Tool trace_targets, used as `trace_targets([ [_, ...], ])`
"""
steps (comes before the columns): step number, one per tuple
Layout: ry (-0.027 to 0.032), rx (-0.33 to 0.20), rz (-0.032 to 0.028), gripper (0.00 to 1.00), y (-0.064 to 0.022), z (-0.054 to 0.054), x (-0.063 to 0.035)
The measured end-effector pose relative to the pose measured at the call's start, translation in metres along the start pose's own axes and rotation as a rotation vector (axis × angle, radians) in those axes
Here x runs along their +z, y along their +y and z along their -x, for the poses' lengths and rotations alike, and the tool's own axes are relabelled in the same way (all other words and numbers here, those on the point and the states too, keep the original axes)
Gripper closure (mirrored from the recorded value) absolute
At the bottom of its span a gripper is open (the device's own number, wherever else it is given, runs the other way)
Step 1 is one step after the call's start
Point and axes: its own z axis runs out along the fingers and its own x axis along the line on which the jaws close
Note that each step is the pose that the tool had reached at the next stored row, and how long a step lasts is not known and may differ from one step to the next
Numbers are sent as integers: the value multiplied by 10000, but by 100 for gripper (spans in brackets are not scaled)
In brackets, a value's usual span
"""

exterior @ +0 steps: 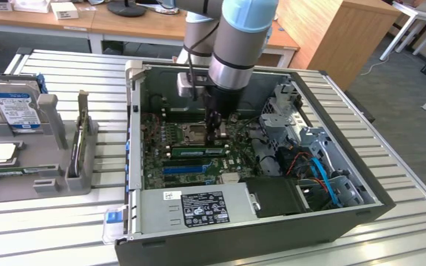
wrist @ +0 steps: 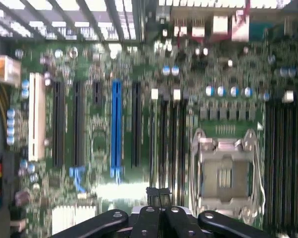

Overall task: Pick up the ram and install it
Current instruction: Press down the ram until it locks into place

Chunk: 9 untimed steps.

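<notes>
Slatted table, open case, hard drive

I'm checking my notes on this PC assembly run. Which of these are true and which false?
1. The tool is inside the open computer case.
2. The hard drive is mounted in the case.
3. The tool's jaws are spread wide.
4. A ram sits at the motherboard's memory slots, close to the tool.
1. True. The tool reaches down into the open computer case, above the motherboard.
2. False. The hard drive stands in the grey holder outside the case, on the exterior view's left.
3. False. The jaws are shut.
4. True. The green ram lies along the slots just under the tool.
</notes>
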Motion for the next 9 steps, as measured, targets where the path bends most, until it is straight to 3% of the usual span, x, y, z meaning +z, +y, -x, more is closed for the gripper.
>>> trace_targets([
  [6, 1, 0, -1, 89, 267, -2, 3],
  [9, 0, 1, -2, 89, 286, -2, 4],
])
